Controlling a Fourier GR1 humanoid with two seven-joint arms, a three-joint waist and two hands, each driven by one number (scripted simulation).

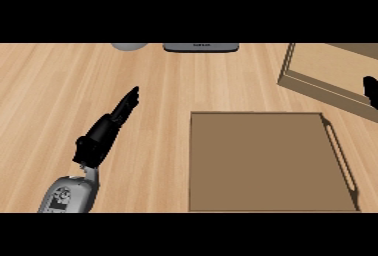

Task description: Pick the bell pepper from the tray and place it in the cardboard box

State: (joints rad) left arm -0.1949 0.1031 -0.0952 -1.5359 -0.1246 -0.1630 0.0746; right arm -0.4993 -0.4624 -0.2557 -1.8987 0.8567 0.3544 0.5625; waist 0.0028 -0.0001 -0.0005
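Straight fingers (127,104) stretch from the left hand (103,132), holding nothing, over the bare wooden counter (74,80) left of the tray (258,200). Largest, that brown tray shows only its flat floor and a pale handle at its right side. Next, the cardboard box (325,75) is cut off at the upper right; its contents are hidden. Only a dark sliver of the right hand (370,91) shows beside it, so its fingers and the bell pepper cannot be made out. Small grey things (201,47) at the top edge bear unreadable writing

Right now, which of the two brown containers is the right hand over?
The cardboard box at upper right; the right hand overlaps its edge. The tray lies nearer, apart from both hands.
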